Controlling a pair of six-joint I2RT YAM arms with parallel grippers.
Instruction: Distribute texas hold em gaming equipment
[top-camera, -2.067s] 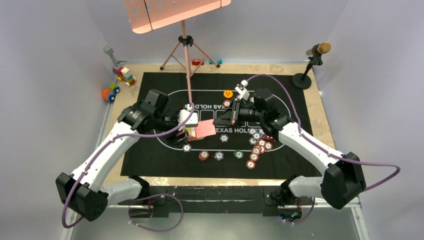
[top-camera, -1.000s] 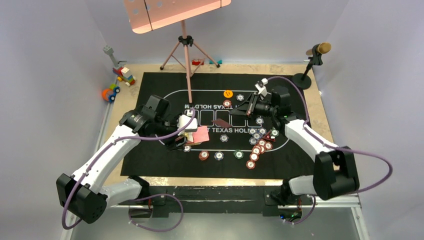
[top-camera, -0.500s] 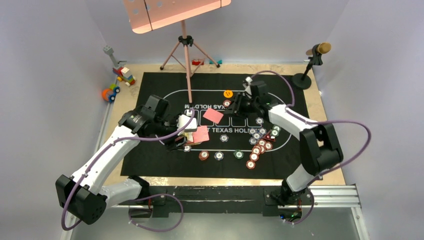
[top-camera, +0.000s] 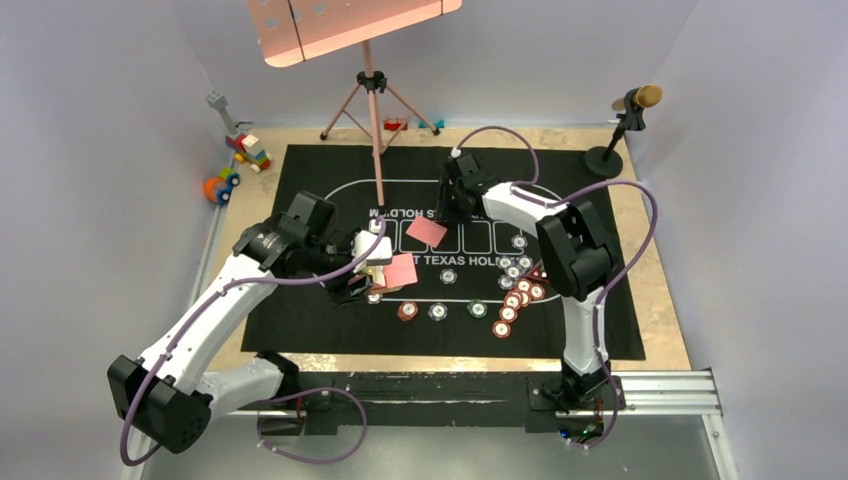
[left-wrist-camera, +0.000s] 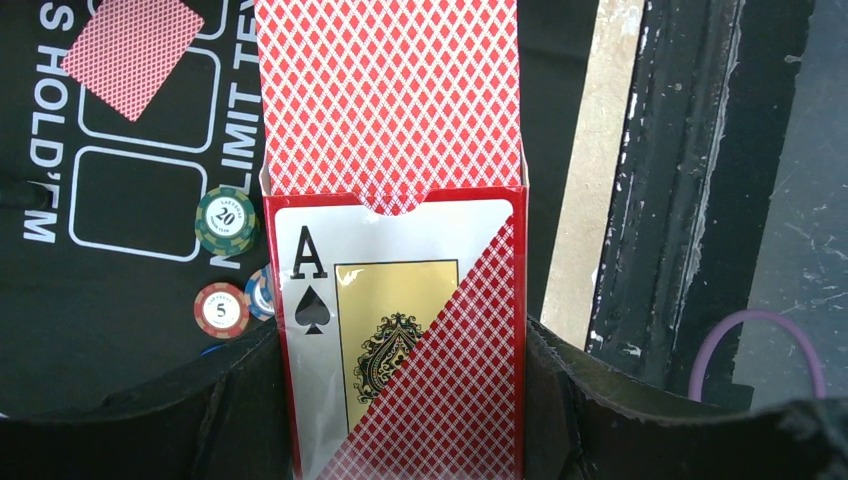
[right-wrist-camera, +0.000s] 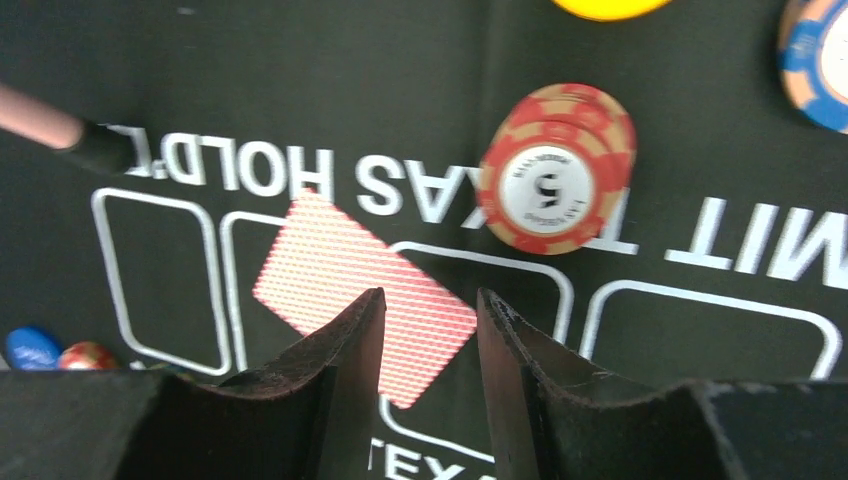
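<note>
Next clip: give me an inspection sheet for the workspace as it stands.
Surface: black felt mat on a tan table.
Job's things: card box, cards protruding; one card face down on the mat; chips scattered near right.
Clutter: toy blocks beside the mat's far left corner.
Grippers: left gripper shut on the card box; right gripper open above the card.
Cables: purple cables loop off both arms.
Surroundings: music stand, microphone, plain walls.

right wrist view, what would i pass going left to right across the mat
pink stand pole → face-down playing card → red 5 chip stack → blue-and-orange chip at the right edge
</note>
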